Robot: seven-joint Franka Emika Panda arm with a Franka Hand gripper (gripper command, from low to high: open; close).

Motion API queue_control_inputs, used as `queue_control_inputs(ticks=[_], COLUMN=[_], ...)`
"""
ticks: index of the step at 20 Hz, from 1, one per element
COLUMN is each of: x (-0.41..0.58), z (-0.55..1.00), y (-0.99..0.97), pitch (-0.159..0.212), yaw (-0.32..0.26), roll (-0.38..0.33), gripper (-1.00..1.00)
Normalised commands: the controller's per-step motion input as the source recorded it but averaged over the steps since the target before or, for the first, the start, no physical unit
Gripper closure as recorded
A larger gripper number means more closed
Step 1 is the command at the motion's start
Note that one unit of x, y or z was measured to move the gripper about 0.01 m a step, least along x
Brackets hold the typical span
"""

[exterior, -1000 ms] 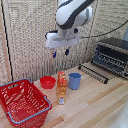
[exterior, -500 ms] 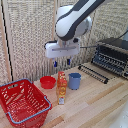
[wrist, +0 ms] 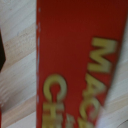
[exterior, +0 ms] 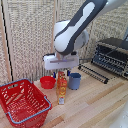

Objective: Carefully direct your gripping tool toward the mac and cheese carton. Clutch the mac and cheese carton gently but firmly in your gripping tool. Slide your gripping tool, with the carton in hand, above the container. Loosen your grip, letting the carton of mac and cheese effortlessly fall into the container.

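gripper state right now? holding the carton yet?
Gripper: down over the top of the mac and cheese carton; fingers open, not holding it yet.

a small red bowl (exterior: 48,82) sits on my pale wooden worktop (exterior: 95,107), a blue cup (exterior: 75,80) near it. over at the exterior view's right there's a black toaster oven (exterior: 114,56), with a dark wire rack (exterior: 95,72) lying in front of it.

Wooden tabletop (exterior: 95,107), pale planks, evenly lit. Woven screen (exterior: 30,40) set behind. Toaster oven (exterior: 112,55) placed at exterior view's right.
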Motion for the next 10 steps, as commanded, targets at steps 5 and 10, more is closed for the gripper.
queue_control_inputs(ticks=[5,10], x=[0.017,-0.005], z=[-0.04,0.0], y=[0.09,0.0], pitch=[0.0,-0.009], yaw=[0.0,0.0], roll=[-0.008,0.0], gripper=[1.0,1.0])
